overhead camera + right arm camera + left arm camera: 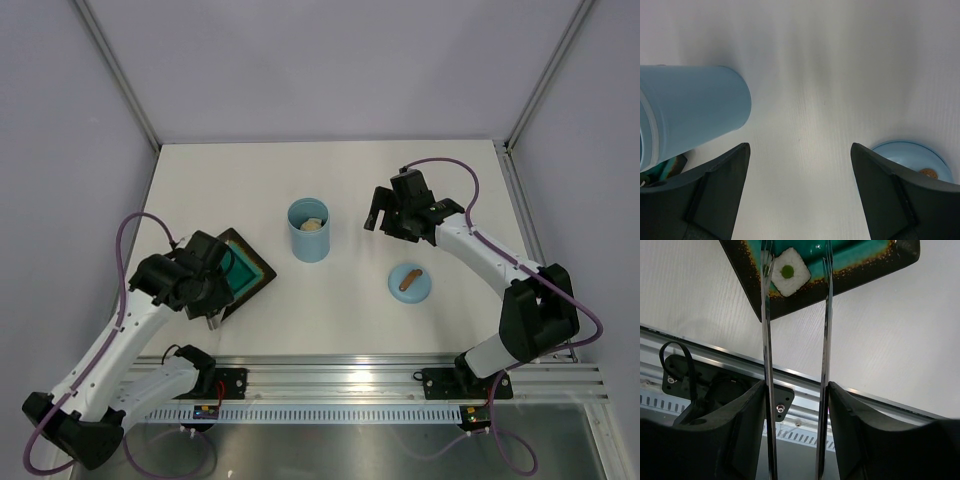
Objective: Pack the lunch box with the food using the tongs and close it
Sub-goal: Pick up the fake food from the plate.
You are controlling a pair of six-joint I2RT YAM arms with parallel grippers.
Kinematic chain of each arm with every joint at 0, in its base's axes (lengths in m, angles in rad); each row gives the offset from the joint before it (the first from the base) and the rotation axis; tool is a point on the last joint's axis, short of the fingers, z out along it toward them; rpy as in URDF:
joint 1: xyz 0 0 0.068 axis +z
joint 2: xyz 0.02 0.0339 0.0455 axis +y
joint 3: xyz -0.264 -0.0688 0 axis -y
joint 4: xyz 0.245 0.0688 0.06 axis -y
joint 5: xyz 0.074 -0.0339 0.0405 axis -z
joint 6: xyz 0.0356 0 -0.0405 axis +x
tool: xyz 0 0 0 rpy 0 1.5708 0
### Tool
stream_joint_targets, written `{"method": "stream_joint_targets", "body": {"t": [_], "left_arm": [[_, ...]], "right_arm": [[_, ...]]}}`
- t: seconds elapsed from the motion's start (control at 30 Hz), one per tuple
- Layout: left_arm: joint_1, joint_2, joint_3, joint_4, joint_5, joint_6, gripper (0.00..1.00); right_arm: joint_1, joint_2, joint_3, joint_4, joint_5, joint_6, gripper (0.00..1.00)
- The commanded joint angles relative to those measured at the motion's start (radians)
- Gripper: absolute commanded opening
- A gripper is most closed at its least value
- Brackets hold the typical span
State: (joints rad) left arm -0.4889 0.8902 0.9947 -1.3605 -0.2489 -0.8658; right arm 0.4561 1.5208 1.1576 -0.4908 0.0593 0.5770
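My left pincer (796, 390) holds the tongs (766, 340), each slim metal arm lying against the inside of one finger, the two arms apart and reaching out over the dark tray (855, 280) with the teal inside. Its near corner sits close to the desk's (220, 180) front edge, on the left. One piece of food (790, 272) lies on the tray: a white square with a green centre. One tong tip is at its edge, the other clear of it on the far side. The lunch box (309, 248) stands upright and uncovered near the middle of the desk, a beige piece (312, 224) showing inside. Its lid (420, 292) lies flat on the desk to the right and nearer the front edge, brown handle up. My right pincer (797, 147) hangs wide and empty, between box and lid.
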Motion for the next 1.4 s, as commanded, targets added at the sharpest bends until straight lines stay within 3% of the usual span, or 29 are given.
{"method": "stream_joint_targets", "body": {"t": [0.0, 0.4, 1.37], "left_arm": [[0.012, -0.013, -0.002, -0.189, -0.064, -0.033, 0.52], [0.053, -0.005, -0.016, -0.189, -0.110, -0.024, 0.52], [0.056, 0.024, -0.051, -0.160, 0.086, 0.042, 0.58]], "right_arm": [[0.006, 0.004, 0.024, 0.028, -0.009, 0.001, 0.89], [0.006, 0.013, 0.025, 0.028, -0.013, 0.006, 0.89], [0.007, 0.012, 0.028, 0.037, -0.032, 0.015, 0.89]]}}
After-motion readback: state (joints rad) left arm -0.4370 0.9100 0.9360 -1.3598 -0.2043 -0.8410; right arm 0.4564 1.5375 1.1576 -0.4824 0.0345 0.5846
